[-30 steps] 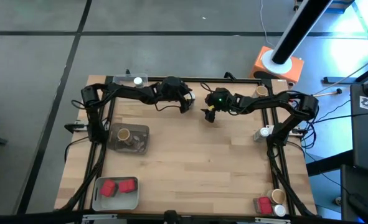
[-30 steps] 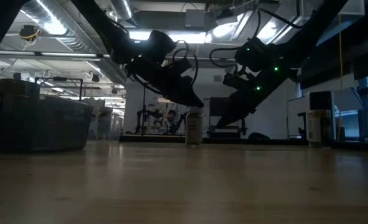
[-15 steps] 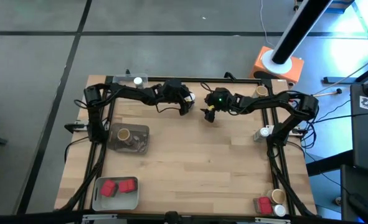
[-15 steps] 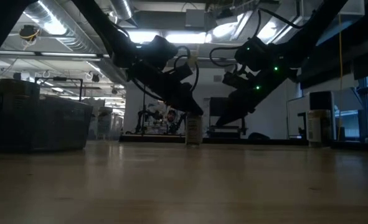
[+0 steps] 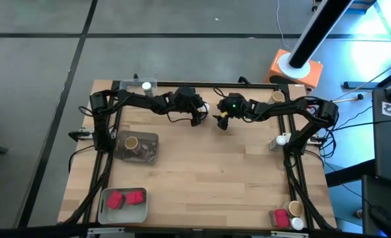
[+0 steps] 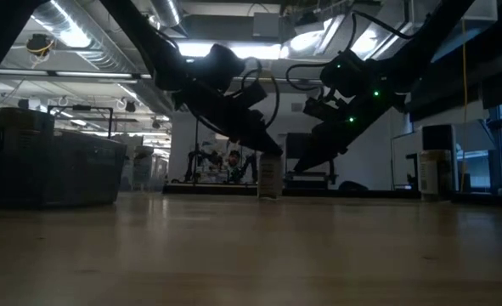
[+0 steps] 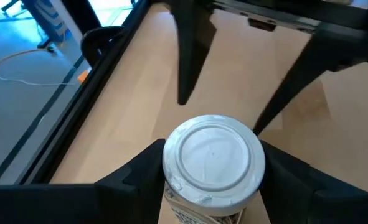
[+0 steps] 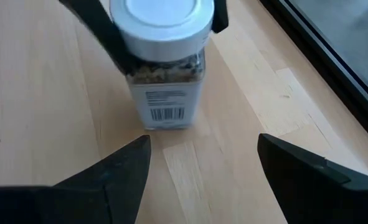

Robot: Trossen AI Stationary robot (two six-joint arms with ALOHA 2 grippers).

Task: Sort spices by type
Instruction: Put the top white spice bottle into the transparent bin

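Wood-slat table (image 5: 202, 172) on a dark frame, grey floor around it. Going near edge to far edge.

Near left corner: grey tray (image 5: 122, 206) with two red boxy spices (image 5: 126, 198) lying inside. Near right corner, loose on the wood: one red box (image 5: 280, 217), a tan-lid jar (image 5: 294, 209) and a white-lid jar (image 5: 297, 223), all bunched close together.

Mid left: clear tray (image 5: 141, 147) holding one tan-lid jar (image 5: 131, 142). At the right edge, another white-lid jar (image 5: 280, 140) stands by the frame rail.

Far centre is where the work is. Left gripper (image 5: 200, 111) straddles a white-lid spice jar (image 7: 213, 163), one finger (image 7: 134, 180) on each side at lid height, right up against it. Fingers have closed on it; they are gripping the jar now. Jar is upright with its base on the wood, per the low view (image 6: 269, 177).

Right gripper (image 5: 221, 123) hangs just beside that jar on the other side, fingers (image 8: 109, 180) spread wide, nothing between them; barcode label faces it.

Far left corner: clear tray (image 5: 137, 85) with a white-lid jar (image 5: 146, 86). Far right: tan-lid jar (image 5: 277, 97) by the frame.
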